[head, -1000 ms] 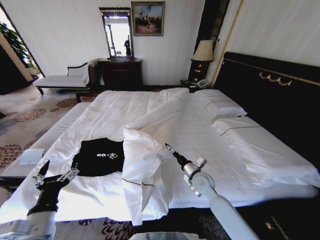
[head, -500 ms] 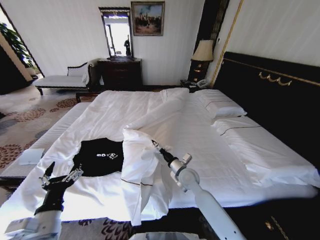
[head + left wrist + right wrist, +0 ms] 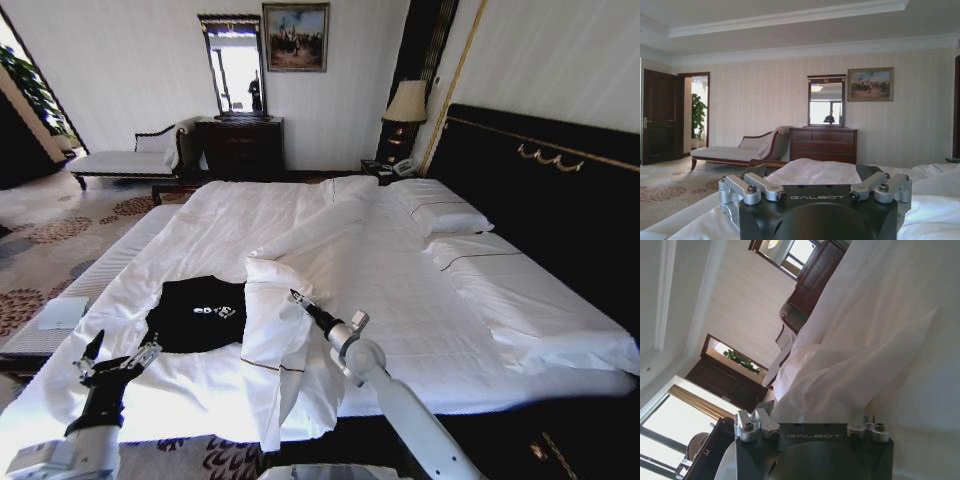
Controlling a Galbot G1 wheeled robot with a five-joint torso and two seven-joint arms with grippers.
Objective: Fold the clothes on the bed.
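Folding not yet begun: black T-shirt lies flat on the bed. Left claw spread open, empty; right claw over duvet fold, partly open, closing. Next: grip the duvet fold.

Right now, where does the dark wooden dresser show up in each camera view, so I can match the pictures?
Head view: dresser at the far wall, upper middle, left of centre.
Left wrist view: dresser just right of centre, against the striped wall.
Right wrist view: dresser near the upper edge, turned on its side.
Shared landmark: the framed mirror standing on it.
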